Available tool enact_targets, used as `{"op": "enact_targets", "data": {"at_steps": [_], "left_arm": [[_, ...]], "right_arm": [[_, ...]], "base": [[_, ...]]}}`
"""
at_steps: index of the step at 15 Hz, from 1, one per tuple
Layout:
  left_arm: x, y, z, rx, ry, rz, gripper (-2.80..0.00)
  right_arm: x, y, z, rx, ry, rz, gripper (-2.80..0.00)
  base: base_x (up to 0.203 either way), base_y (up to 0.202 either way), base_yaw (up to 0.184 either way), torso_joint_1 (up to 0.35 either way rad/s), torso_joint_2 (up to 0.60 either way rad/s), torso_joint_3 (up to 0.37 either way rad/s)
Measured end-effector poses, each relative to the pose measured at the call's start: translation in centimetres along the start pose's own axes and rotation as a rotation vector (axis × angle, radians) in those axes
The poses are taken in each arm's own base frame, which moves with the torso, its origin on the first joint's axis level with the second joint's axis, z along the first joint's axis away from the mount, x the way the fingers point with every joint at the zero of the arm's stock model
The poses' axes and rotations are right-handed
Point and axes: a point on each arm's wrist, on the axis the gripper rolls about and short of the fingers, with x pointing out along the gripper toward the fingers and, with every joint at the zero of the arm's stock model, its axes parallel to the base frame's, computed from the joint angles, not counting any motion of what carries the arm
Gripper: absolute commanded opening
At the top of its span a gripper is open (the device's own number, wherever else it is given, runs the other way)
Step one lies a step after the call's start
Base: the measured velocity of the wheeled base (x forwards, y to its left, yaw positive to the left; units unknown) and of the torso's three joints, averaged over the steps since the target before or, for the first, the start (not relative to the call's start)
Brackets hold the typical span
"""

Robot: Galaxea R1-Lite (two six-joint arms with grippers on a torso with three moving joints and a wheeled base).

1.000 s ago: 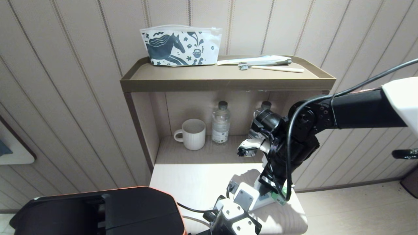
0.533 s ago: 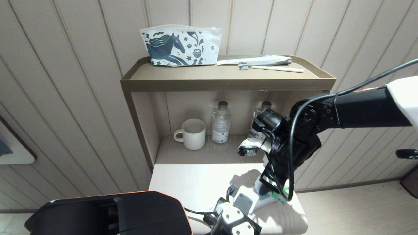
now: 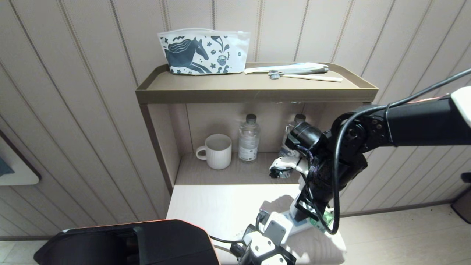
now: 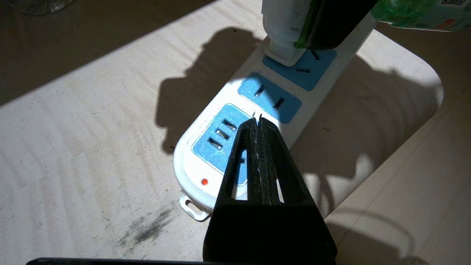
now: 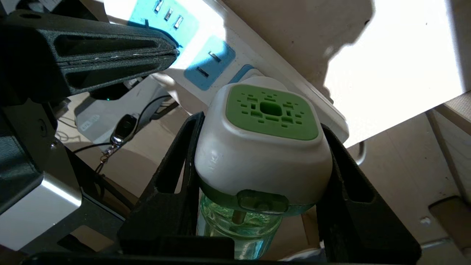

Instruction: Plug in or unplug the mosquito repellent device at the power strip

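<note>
The mosquito repellent device (image 5: 265, 147), a white cap with a green centre over a green liquid bottle, sits between the fingers of my right gripper (image 5: 263, 123), which is shut on its sides. Its plug side rests against the far blue socket of the power strip (image 4: 191, 173), which lies on the pale table near the right edge. My left gripper (image 4: 257, 119) is shut and empty, its tips just above the strip's near end by the red light. In the head view the device (image 3: 324, 219) peeks out green below the right wrist, beside the strip (image 3: 298, 225).
Behind the table stands a brown shelf (image 3: 254, 94) with a white cup (image 3: 218, 151) and two clear water bottles (image 3: 248, 143) beneath it. A printed pouch (image 3: 204, 51) and a toothbrush (image 3: 305, 76) lie on top. The table's rounded right edge (image 4: 430, 73) is close to the strip.
The right arm with the device has drifted slightly to the right and down in the head view. The left arm has edged a little lower. Both grips are unchanged.
</note>
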Motion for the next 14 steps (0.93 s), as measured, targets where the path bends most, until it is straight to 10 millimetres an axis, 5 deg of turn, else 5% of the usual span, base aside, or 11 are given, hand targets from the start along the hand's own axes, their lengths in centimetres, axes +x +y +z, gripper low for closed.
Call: {"op": "enact_targets", "data": {"at_steps": [7,14], "left_arm": [[-0.2,0.0,0.1,0.002,0.003,-0.003,-2.8],[-0.6,-0.4,0.0,0.017,-0.001,-0.013,-2.8]], "right_arm": [[1.4,0.7,0.9,-0.037,0.045,-0.078,-2.8],[-1.3,0.7,0.4,-0.038,-0.005,-0.14,-2.8]], "base": [[0.0,0.0,0.0,0.0,0.0,0.0],[0.0,0.0,0.0,0.0,0.0,0.0]]}}
